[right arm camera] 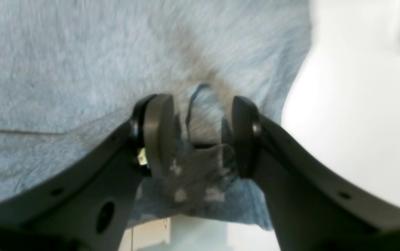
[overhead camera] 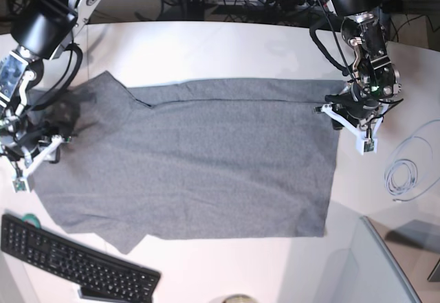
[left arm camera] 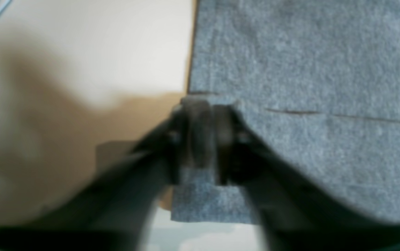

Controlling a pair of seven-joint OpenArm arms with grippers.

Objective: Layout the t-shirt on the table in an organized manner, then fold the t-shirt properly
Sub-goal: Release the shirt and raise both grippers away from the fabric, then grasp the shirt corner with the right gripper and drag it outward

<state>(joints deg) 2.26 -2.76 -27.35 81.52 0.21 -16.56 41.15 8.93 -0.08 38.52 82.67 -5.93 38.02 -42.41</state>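
Observation:
The heather-grey t-shirt (overhead camera: 206,165) lies spread across the white table (overhead camera: 227,49), with its far edge folded over in a narrow strip. My left gripper (overhead camera: 342,113) is at the shirt's right edge in the base view. In the left wrist view the gripper (left arm camera: 205,139) is opening at the hem of the shirt (left arm camera: 308,62), beside bare table (left arm camera: 98,42). My right gripper (overhead camera: 47,143) is at the shirt's left end. In the right wrist view the gripper (right arm camera: 200,136) is opening over a bunched part of the shirt (right arm camera: 64,62) next to white table (right arm camera: 353,104).
A black keyboard (overhead camera: 75,265) lies at the front left, just below the shirt's corner. A coiled white cable (overhead camera: 405,176) lies on the table right of my left gripper. Cables and a power strip (overhead camera: 275,1) run behind the table's far edge.

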